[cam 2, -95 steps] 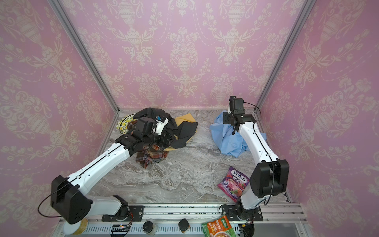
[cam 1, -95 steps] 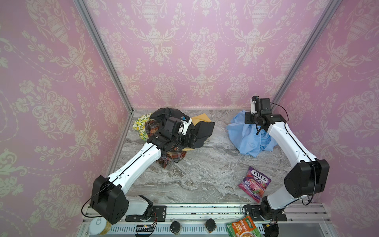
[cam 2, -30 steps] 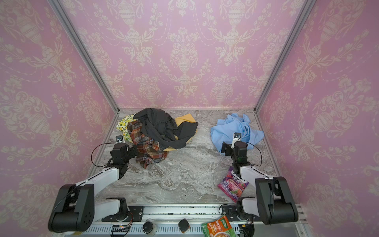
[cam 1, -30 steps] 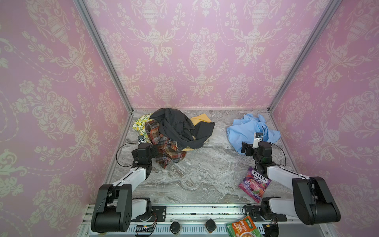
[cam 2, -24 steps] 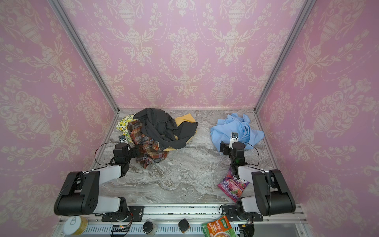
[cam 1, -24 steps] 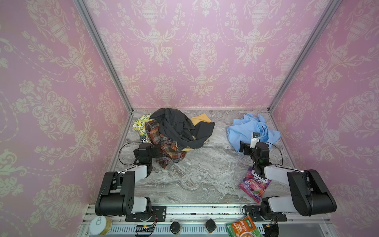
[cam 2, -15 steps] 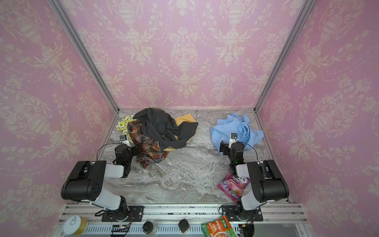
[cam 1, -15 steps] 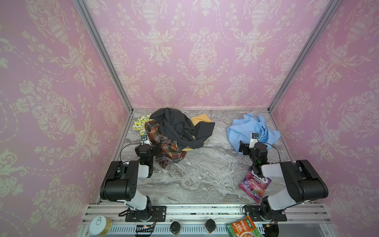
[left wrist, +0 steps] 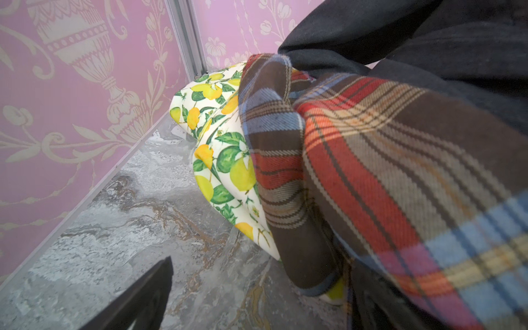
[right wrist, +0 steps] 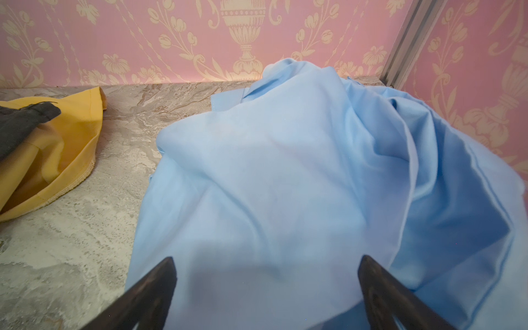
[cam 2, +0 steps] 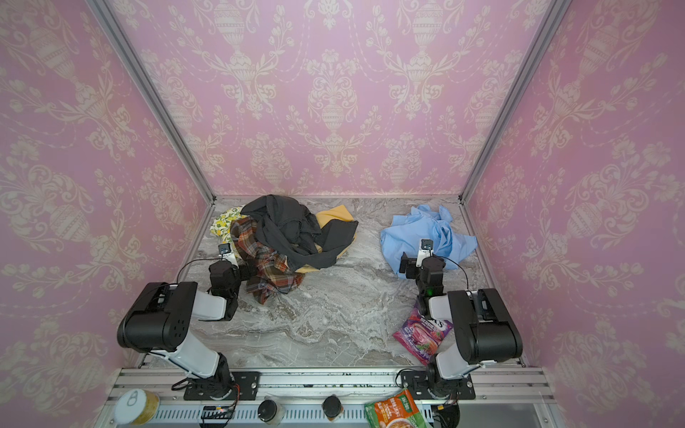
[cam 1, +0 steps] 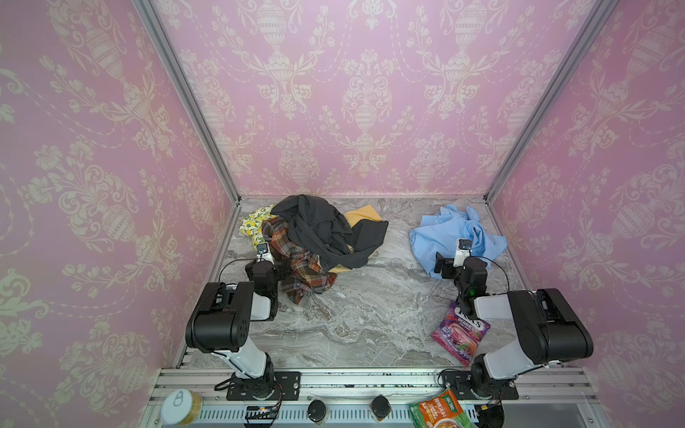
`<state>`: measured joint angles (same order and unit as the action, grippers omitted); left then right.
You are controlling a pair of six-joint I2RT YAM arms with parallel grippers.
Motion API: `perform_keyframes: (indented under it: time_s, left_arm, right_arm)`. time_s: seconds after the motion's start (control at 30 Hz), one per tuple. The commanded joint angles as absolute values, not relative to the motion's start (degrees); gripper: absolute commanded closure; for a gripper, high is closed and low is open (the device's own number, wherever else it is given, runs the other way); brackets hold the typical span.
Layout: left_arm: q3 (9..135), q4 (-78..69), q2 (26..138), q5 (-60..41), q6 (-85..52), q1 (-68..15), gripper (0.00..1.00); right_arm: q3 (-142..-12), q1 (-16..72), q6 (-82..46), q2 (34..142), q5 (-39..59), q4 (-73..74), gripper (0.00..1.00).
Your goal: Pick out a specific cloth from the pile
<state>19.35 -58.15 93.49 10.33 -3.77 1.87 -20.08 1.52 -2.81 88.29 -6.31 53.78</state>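
counter (cam 1: 363,311): grey marbled surface carrying all the fabric.
the cloth (cam 1: 450,231): light sky-blue, crumpled in a loose heap at the far right of the counter. it lies well apart from the pile, with bare counter between them in both top views.
the pile (cam 1: 318,241): mixed garments heaped at the far left of the counter, toward the back corner.
black garment (cam 1: 315,220): draped over the top of the pile.
plaid cloth (cam 1: 296,265): red-brown, spilling off the pile's near side onto the counter.
lemon-print cloth (left wrist: 220,148): white, tucked under the plaid at the pile's far-left side.
mustard cloth (right wrist: 57,148): under the black garment, on the side facing the cloth.
left tool (left wrist: 263,264): released, jaws spread wide, low at the pile's near-left edge. one finger is over bare counter and the other is mostly hidden by a plaid fold. it grips nothing.
right tool (right wrist: 266,260): released, jaws spread wide, at the near edge of the cloth. blue fabric lies between the fingers, not pinched.
snack pouch (cam 1: 459,333): purple, flat on the counter at front right, partly under the right arm (cam 1: 493,307).
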Motion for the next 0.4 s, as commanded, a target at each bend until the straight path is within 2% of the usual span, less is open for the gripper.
perform_keyframes:
  time_s: [0.0,0.37]
  left_arm:
    - [19.84,-59.12,93.69,9.14,-2.06,1.47,0.01]
    - [19.77,-59.32,93.69,9.14,-2.10,1.48,0.01]
  right_arm:
    - [-20.13,1.69,-2.92,88.50,-5.71,55.46,0.00]
    - [-20.76,1.41,-2.46,88.53,-3.34,54.38,0.00]
